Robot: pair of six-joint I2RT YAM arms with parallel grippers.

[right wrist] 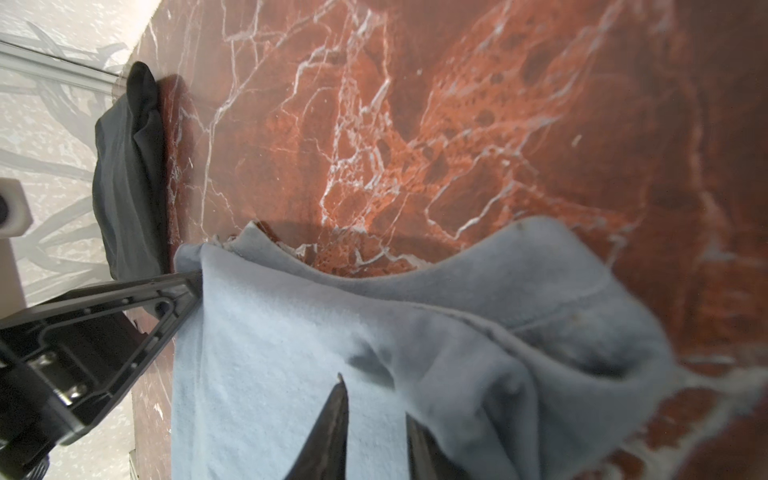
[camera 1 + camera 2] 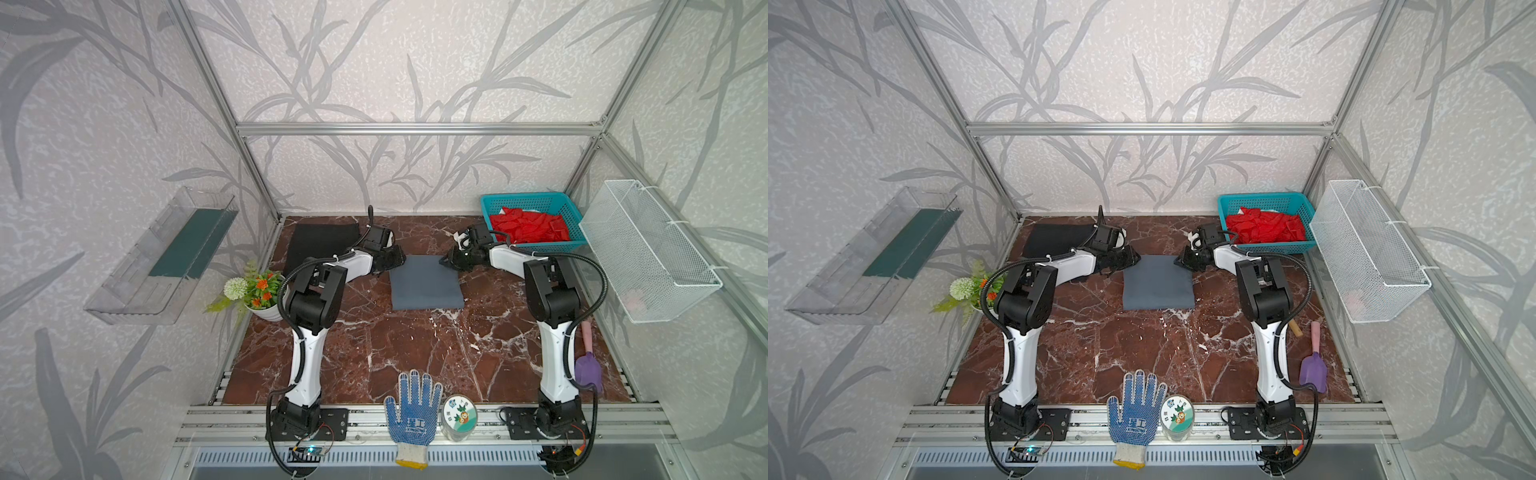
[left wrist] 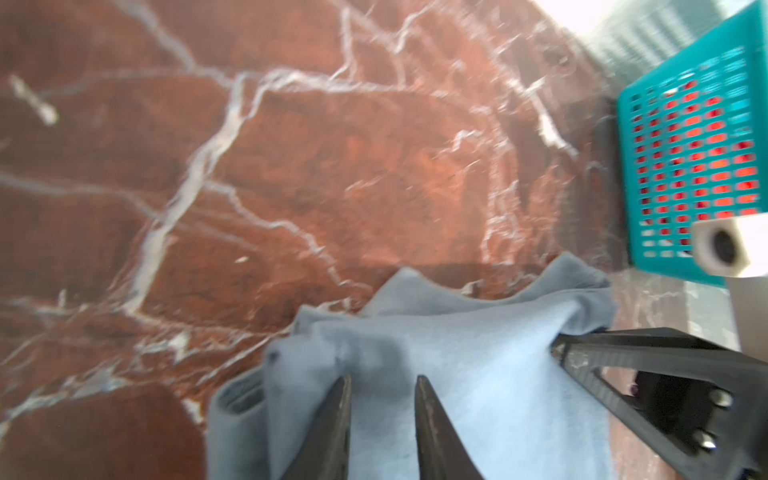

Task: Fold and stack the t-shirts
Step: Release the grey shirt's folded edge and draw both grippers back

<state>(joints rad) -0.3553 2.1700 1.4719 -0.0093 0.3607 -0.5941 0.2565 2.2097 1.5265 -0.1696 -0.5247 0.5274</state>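
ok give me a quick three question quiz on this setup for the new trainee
1. True or false: the grey t-shirt and the black t-shirt lie apart, not stacked.
2. The left gripper and right gripper meet the grey t-shirt at its: A) near corners B) far corners C) middle.
3. What colour are the contents of the teal basket?
Key: 1 true; 2 B; 3 red.
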